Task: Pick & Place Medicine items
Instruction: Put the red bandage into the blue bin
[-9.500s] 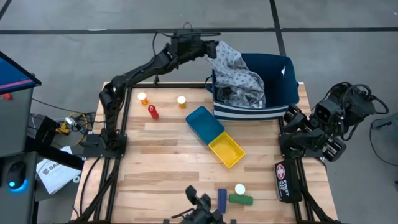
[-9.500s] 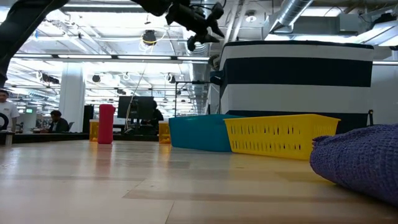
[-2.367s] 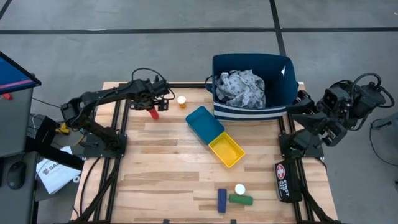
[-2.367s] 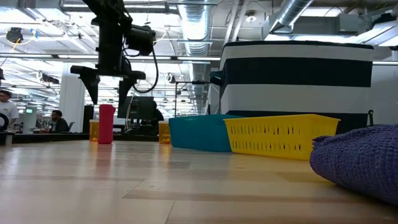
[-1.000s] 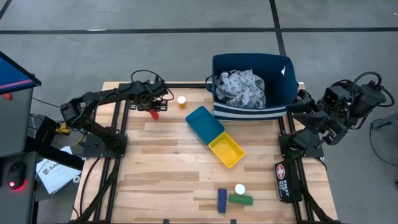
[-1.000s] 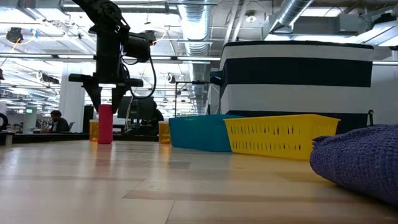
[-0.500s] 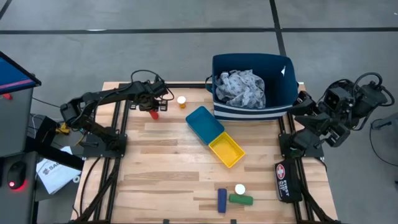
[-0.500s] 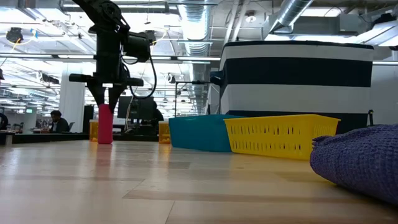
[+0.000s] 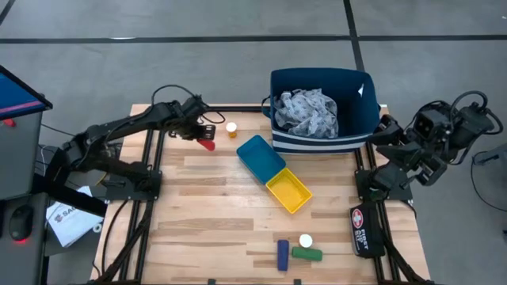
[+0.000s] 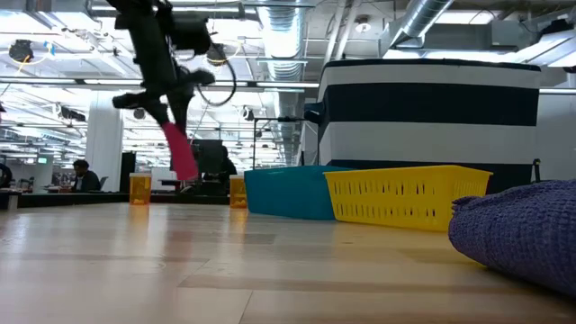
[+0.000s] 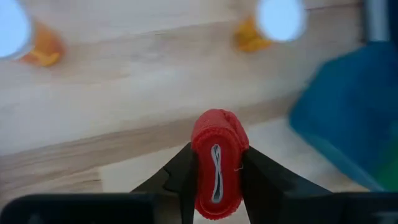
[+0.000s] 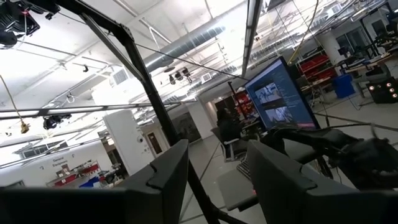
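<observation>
Left gripper [image 9: 200, 136] is clenched on the rolled red cloth [image 9: 207, 145], which hangs clear of the table [image 9: 214, 222] near the far left corner; in the low view the red cloth [image 10: 182, 153] is tilted, lower end toward the trays, with clear air under it. Left wrist view: both fingers [image 11: 185, 167] press the sides of the red cloth [image 11: 218, 163], seen end-on.

Hidden or unclear:
- Left wrist view is blurred; two orange pill bottles show as orange bodies with white caps, one [image 11: 12, 30] cut by the picture's edge, one [image 11: 278, 18] near the blue tray's [image 11: 348, 118] corner.
- High view: one orange pill bottle [image 9: 231, 128] stands by the far edge, just beside the gripper; the other is covered by the arm.
- Low view: both orange pill bottles visible, [image 10: 139, 188] and [image 10: 238, 191], the second partly behind the blue tray [image 10: 288, 192].
- A blurred dark blue mass fills the low view's near right corner; cannot identify it.

Left arm pose: base at the table's left edge, reaching along the far edge, wrist bent down over the red cloth.

Right gripper [image 12: 214, 180] is held off the table's right edge, pointed into the room, fingers apart and empty.

Other items: blue tray [image 9: 260, 155] and yellow tray [image 9: 287, 192] lie end to end at the table's centre. Rolled blue cloth, white-capped bottle [image 9: 306, 241] and green bottle [image 9: 306, 254] sit together near the near edge. Cloth [image 9: 307, 112] lies inside the navy bin [image 9: 360, 119] at the far right corner.
</observation>
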Action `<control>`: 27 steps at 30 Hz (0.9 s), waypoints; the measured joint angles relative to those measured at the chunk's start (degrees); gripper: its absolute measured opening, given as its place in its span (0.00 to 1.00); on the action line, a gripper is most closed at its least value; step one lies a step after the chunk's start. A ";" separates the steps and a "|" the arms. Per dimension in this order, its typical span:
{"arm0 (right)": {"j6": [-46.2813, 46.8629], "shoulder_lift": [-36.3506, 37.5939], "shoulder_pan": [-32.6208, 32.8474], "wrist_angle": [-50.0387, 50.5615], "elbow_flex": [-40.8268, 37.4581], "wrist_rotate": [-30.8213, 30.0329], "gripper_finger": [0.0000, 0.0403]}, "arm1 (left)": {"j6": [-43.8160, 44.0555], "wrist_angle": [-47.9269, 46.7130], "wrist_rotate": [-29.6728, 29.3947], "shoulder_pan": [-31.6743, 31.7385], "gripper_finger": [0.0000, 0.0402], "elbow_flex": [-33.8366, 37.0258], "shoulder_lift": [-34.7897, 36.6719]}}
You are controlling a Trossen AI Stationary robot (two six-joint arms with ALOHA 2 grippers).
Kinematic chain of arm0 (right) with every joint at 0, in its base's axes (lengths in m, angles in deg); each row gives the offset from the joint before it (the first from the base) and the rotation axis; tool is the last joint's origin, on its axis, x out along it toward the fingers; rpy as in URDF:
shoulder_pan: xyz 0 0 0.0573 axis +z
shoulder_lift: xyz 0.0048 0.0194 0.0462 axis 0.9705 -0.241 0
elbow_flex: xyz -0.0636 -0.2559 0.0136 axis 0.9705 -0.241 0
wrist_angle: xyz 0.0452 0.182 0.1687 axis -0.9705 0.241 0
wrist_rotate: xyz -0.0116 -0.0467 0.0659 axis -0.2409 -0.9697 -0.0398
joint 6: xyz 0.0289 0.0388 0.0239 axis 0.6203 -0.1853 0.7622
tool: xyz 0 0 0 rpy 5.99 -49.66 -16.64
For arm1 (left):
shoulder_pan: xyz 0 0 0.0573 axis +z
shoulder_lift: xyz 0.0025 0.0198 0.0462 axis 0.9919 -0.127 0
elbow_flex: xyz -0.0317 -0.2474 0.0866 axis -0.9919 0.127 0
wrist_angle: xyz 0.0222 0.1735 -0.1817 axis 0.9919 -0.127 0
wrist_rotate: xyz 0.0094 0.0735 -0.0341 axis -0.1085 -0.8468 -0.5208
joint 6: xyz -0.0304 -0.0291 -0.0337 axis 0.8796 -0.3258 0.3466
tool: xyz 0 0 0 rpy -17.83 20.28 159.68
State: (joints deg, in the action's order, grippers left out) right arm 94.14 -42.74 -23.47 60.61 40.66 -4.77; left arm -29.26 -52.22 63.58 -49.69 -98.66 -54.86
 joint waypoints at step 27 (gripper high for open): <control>-1.82 0.80 -0.20 -0.42 0.02 0.00 0.40 | -35.22 -3.47 -2.08 -18.88 0.23 -36.88 -22.55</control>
State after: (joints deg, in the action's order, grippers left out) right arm 92.32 -41.93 -23.67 60.20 40.68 -4.77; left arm -64.47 -55.69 61.50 -68.58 -135.54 -77.41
